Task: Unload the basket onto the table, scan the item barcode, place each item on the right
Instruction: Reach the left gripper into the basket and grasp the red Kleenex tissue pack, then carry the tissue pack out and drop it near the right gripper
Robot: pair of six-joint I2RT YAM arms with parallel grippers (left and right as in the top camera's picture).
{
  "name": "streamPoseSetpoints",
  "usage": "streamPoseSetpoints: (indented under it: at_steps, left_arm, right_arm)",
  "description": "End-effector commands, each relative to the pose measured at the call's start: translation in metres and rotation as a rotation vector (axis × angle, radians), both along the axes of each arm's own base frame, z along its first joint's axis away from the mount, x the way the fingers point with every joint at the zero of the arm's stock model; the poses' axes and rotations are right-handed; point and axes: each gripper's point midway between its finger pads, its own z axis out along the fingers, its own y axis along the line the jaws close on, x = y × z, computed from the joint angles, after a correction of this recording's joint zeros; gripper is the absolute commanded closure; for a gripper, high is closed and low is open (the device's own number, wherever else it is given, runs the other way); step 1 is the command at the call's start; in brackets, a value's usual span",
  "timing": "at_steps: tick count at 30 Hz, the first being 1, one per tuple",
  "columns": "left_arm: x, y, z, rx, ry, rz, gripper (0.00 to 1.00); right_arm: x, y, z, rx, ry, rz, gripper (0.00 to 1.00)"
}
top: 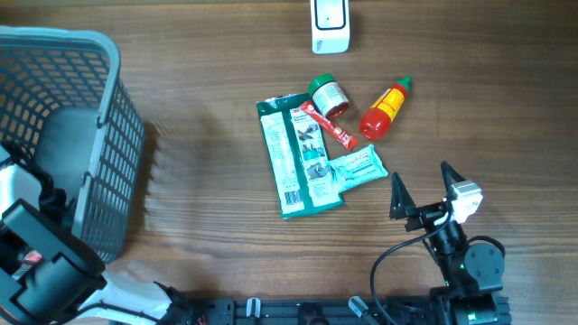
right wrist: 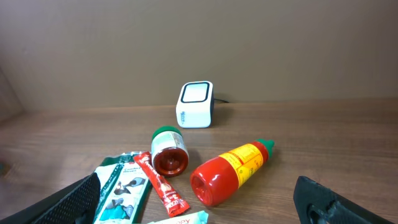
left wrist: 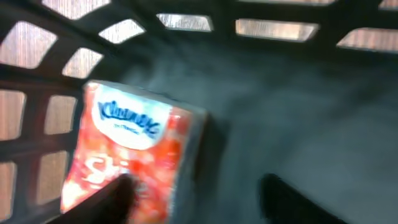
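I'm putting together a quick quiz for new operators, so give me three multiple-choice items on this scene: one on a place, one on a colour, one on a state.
1. Where does the white scanner stand?
A) inside the basket
B) on the table, beyond the jar
C) between the right fingers

2. What colour is the cap of the red sauce bottle?
A) white
B) blue
C) green

3. How is the right gripper?
A) open, holding nothing
B) shut on the bottle
C) shut on a sachet

Answers: 1 B, the overhead view shows it alone on the wood past the jar. 2 C, the overhead and right wrist views both show a green tip. 3 A, its fingers stand wide apart with only bare table between them.
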Motion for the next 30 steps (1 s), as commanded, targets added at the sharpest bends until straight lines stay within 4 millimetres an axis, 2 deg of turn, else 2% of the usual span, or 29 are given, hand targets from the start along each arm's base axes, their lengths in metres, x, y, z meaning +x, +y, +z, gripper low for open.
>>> streamPoseSetpoints:
  at_steps: [1, 2, 3, 5, 8, 11, 13, 15, 17, 18, 21, 24, 27, 30]
  left_arm:
    - [-0.025, -0.011, -0.020, -0.084, 0.060, 0.021, 0.82]
    - [-0.027, -0.011, -0.020, -0.087, 0.062, 0.026, 0.93]
    - [-0.027, -0.011, -0.020, -0.087, 0.061, 0.026, 0.96]
    - [-0.021, -0.012, -0.017, -0.094, 0.028, 0.021, 0.96]
    - [-0.002, -0.007, 0.007, -0.057, -0.051, -0.003, 0.96]
    - [0.021, -0.005, 0.039, -0.009, -0.166, -0.037, 0.96]
    - [0.046, -0.008, 0.078, 0.037, -0.319, -0.083, 0.96]
    - [0.062, -0.013, 0.110, 0.076, -0.439, -0.125, 0.96]
    - [0.078, -0.023, 0.151, 0.129, -0.590, -0.187, 0.96]
    - [0.087, -0.034, 0.181, 0.164, -0.697, -0.241, 0.96]
    - [0.102, -0.061, 0.232, 0.205, -0.879, -0.356, 0.96]
    - [0.117, -0.110, 0.288, 0.215, -1.081, -0.540, 0.96]
    - [0.121, -0.157, 0.322, 0.203, -1.194, -0.692, 0.96]
    - [0.122, -0.218, 0.340, 0.169, -1.238, -0.912, 0.96]
  right_arm:
    - [0.000, -0.001, 0.000, -0.011, -0.006, -0.008, 0.00]
    - [0.000, -0.001, 0.000, -0.012, -0.006, -0.008, 0.00]
    - [0.000, -0.001, 0.000, -0.012, -0.006, -0.008, 0.00]
    - [0.000, -0.001, 0.000, -0.011, -0.006, -0.008, 0.00]
    - [0.000, -0.001, 0.000, -0.012, -0.006, -0.008, 0.00]
    - [0.000, -0.001, 0.000, -0.012, -0.006, -0.008, 0.00]
    - [0.000, -0.001, 0.000, -0.012, -0.006, -0.008, 0.00]
    - [0.000, -0.001, 0.000, -0.011, -0.006, -0.008, 0.00]
    - [0.000, -0.001, 0.000, -0.012, -0.006, -0.008, 0.00]
    - [0.000, -0.001, 0.000, -0.012, -0.006, -0.008, 0.00]
    - [0.000, -0.001, 0.000, -0.012, -0.006, -0.008, 0.00]
    - [0.000, -0.001, 0.000, -0.012, -0.006, -0.008, 0.00]
    - [0.000, -0.001, 0.000, -0.012, -0.006, -0.008, 0.00]
    - [0.000, -0.001, 0.000, -0.012, -0.006, -0.008, 0.00]
